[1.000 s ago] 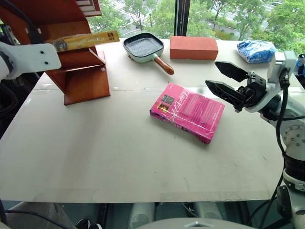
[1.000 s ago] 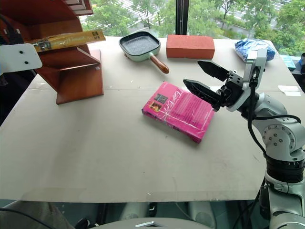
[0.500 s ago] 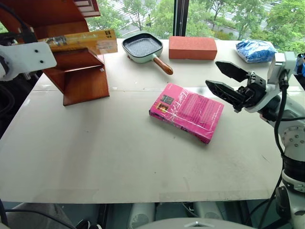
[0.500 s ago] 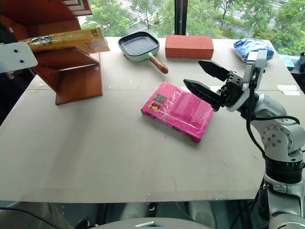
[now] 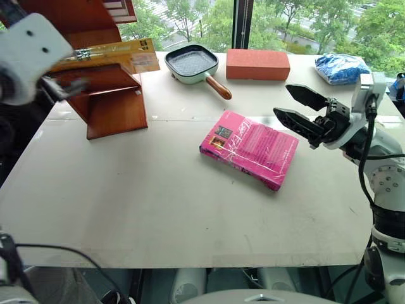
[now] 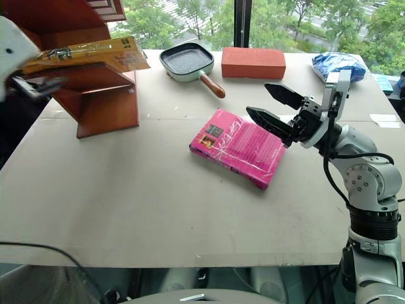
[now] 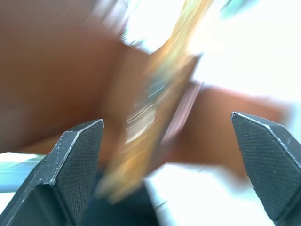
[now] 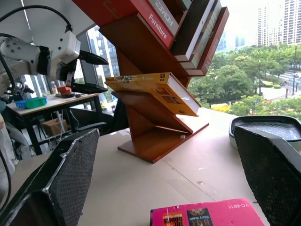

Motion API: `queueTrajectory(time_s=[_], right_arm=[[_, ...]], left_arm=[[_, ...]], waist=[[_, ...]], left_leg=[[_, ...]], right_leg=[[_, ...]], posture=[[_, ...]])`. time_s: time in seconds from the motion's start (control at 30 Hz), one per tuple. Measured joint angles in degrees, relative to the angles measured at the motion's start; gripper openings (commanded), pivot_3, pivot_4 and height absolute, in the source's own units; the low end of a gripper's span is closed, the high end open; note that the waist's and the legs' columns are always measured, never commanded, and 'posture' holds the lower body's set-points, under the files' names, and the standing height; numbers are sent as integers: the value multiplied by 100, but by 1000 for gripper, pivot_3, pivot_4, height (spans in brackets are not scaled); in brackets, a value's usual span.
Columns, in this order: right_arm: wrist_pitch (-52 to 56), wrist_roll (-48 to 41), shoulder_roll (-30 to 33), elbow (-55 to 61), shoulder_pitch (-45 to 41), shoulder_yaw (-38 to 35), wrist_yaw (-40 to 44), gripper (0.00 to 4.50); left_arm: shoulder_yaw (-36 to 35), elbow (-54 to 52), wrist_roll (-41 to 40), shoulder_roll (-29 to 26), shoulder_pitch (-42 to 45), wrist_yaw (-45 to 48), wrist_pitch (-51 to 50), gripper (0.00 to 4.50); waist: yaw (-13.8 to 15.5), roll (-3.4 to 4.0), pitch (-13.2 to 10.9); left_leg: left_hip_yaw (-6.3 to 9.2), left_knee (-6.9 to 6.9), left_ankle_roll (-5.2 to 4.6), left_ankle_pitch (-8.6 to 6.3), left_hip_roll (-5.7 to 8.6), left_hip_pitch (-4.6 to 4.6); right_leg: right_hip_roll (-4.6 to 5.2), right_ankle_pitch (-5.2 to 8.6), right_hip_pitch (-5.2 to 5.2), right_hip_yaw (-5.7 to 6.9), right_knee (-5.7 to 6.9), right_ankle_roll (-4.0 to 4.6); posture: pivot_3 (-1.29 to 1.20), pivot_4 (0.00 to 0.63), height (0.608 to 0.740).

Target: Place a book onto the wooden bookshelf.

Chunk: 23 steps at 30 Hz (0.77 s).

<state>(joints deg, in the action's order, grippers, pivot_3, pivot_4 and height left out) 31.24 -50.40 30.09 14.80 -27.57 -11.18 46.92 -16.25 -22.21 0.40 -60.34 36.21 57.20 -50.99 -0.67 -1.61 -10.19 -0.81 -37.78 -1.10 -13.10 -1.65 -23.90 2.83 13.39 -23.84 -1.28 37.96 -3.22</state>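
Book (image 6: 88, 55) lies on a slanted board of the bookshelf (image 6: 95, 95), at the far left corner of the table (image 6: 158, 209). Its long axis runs along the board, and one end sticks out past the shelf toward the pan (image 6: 188, 63). My left gripper (image 8: 82, 70) is wide open and holds nothing; it hangs just beside the shelf on the side away from the pan, with the book's near end close in front of its fingers (image 7: 77, 160). I judge the book is placed, and if it needs a push deeper, the left arm is the nearer one, pushing along the long axis. My right gripper (image 6: 273, 107) is also wide open and empty, above the far edge of the pink book (image 6: 237, 147), well apart from the shelf.
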Motion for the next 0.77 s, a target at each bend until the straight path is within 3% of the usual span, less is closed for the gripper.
queueTrajectory(time_s=[0.07,0.1,0.23,0.33,0.6,0.77], right_arm=[[-44,75,17,-8,127,-1,58,4500],[-47,84,25,-8,159,-1,73,4500],[-182,215,232,29,709,-105,273,4500],[-439,487,502,76,1383,-116,582,4500],[-1819,1430,396,-490,3178,-341,1052,4500],[-2767,2097,303,-1021,3818,-354,1081,4500]], left_arm=[[-64,-572,-680,757,-110,-33,-589,4452],[-64,-659,-777,857,-168,-51,-637,4452],[-181,-1360,-1140,2298,-1739,-681,36,4452],[121,-1464,-1356,3004,-2879,-947,438,4452],[664,-741,-1024,3493,-4375,-1593,2183,4452],[921,-455,-959,3640,-4566,-1800,2672,4452]], waist=[[-10,-5,0],[-20,-5,0],[-55,22,15],[-3,13,14],[15,23,28],[12,26,30]], left_leg=[[6,-19,0,0,-4,-7],[5,-21,0,0,-4,-7],[-12,-18,0,-1,-8,13],[-6,-21,0,-1,-15,9],[-11,-48,0,-2,-16,27],[-15,-48,0,-2,-18,24]], right_leg=[[-4,-1,1,3,3,0],[-4,-1,1,2,5,0],[-5,-2,9,-24,2,0],[-9,-1,11,-11,0,2],[-7,9,34,-10,3,30],[-7,8,32,-11,2,32]], posture=[[0,150,740],[0,150,740],[0,150,740],[0,150,740],[0,150,740],[0,150,740]])
